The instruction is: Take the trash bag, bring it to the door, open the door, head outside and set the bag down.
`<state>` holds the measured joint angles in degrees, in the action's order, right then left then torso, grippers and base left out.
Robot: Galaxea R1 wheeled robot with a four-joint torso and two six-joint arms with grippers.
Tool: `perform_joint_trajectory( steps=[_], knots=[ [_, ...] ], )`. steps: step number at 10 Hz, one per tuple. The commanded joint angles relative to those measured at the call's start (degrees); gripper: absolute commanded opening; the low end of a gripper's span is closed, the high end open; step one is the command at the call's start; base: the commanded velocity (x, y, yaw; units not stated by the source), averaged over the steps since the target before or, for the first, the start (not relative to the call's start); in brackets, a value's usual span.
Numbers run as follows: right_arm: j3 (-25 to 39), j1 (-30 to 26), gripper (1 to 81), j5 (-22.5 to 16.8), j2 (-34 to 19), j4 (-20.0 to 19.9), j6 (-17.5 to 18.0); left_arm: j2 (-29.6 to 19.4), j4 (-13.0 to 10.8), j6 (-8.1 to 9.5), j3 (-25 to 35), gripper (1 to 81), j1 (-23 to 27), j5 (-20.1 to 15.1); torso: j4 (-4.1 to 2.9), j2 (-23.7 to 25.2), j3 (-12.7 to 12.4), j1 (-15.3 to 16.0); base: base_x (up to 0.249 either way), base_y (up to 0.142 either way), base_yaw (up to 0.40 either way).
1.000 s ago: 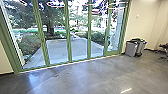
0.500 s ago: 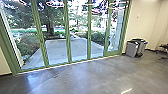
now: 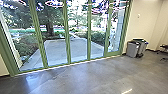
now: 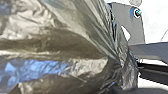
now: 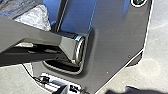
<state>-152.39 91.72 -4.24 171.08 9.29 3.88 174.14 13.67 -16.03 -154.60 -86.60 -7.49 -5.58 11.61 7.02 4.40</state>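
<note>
I have the trash bag close by the left wrist camera, its shiny film drawn into a tight neck. I judge the carrying step is in hand, with the left pincer bearing it, though I can't tell how firmly that one is closed. The right pincer's state I can't tell either. A crinkled, silvery corner in the right wrist view is probably the same bag.

Ahead of me, across the polished floor, the green-framed glass doors look closed, with the paved yard beyond and the bins beside their right edge. My next move calls for a slow approach, squaring up to whichever panel opens; I'd guess the right-hand one with the deep bottom rail. Thin film could snag or tear against the frame.
</note>
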Motion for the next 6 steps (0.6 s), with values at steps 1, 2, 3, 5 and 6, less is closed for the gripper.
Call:
perform_joint_trajectory(
  steps=[1, 2, 3, 5, 6],
  knots=[
    [0.0, -2.4, 81.1, -3.4, 0.2, 0.6, -0.1, 0.0, -0.1, -0.23, 0.3, 1.0, 2.6, -4.4, 0.00, 0.0, 0.0, 0.0, 0.121, 0.000, 0.000],
    [0.0, -2.5, 81.1, -3.4, 0.2, 0.6, -0.1, 0.1, -0.1, -0.23, 0.3, 1.0, 2.5, -4.4, 0.00, 0.0, 0.0, 0.0, 0.122, 0.000, 0.000],
    [0.0, -2.5, 81.1, -3.4, 0.2, 0.6, -0.1, 0.2, -0.1, -0.23, 0.4, 1.0, 2.5, -4.4, 0.00, 0.0, 0.0, 0.0, 0.121, 0.000, 0.000],
    [0.0, -2.5, 81.1, -3.4, 0.2, 0.6, -0.1, 0.2, -0.1, -0.23, 0.3, 1.0, 2.5, -4.4, 0.00, 0.0, 0.0, 0.0, 0.121, 0.000, 0.000],
    [0.0, -2.6, 81.1, -3.4, 0.2, 0.6, -0.1, 0.2, -0.1, -0.23, 0.3, 1.0, 2.5, -4.4, 0.00, 0.0, 0.0, 0.0, 0.122, 0.000, 0.000]
  ],
)
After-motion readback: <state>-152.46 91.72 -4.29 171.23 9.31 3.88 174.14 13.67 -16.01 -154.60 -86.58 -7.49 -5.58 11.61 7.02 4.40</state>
